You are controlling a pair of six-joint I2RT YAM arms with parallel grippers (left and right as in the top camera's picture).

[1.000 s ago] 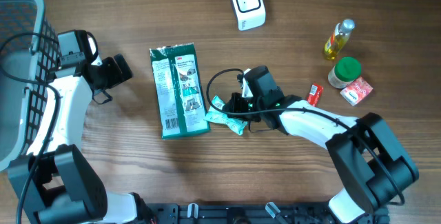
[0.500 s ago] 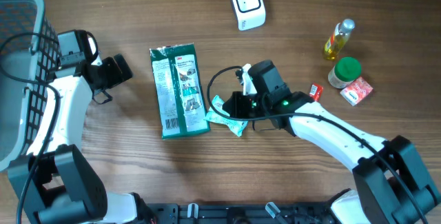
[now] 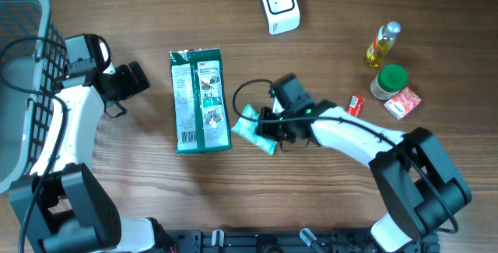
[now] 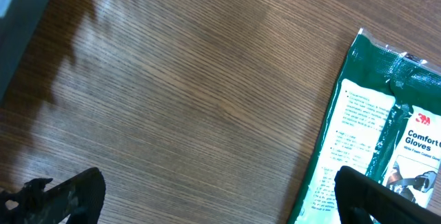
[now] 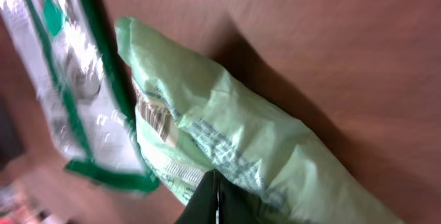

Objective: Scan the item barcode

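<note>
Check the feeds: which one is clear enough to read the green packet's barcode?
Right wrist: green packet fills the frame, its barcode smeared by blur, glare on the glove pack. Overhead: sharp, evenly lit, packet too small. Left wrist: crisp, packet not in view.

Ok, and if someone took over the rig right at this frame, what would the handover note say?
Left gripper open and empty, left of the gloves pack.
Right gripper shut on the pale green packet, just right of that pack.
Scanner stands at the table's far edge, apart from the packet.
Done: packet gripped.
Left: carry it to the scanner for the scan.
</note>
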